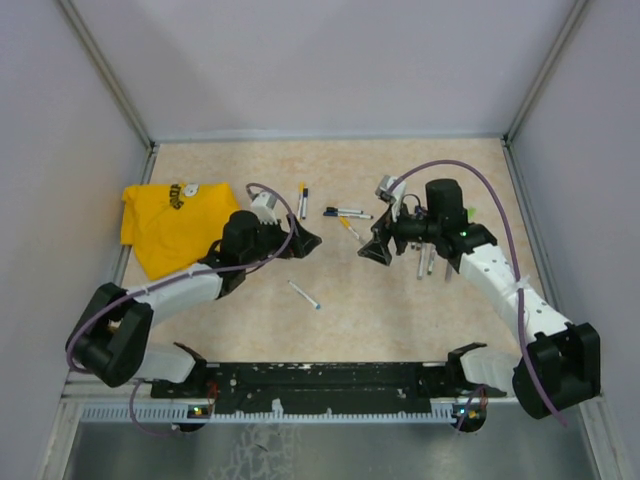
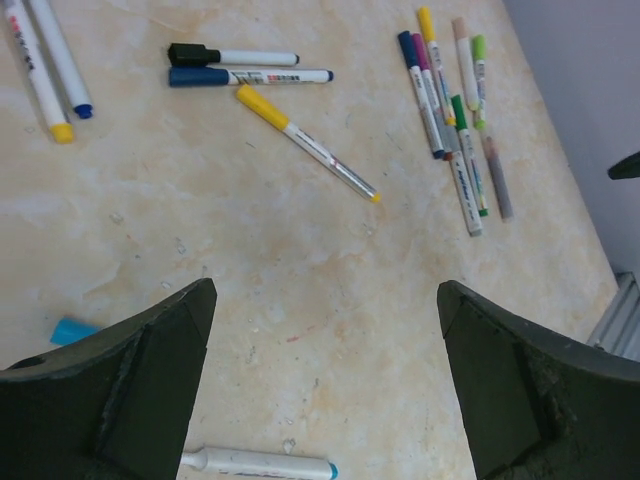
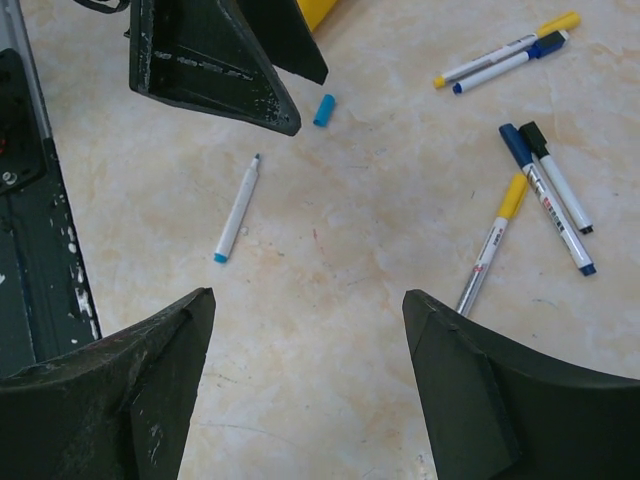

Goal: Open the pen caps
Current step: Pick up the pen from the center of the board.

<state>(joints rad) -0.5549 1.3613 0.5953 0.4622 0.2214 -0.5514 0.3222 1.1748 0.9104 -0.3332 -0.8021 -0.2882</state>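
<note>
Lying beside left tool (image 2: 325, 300), blue cap (image 2: 75, 330)

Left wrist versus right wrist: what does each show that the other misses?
Only left wrist: the bundle of pens on the right. Only right wrist: a corner of yellow cloth and the black base rail. Both: the loose blue cap, the uncapped pen, the black-capped pen, blue-capped pen and yellow-capped pen, plus the pair of pens.
</note>
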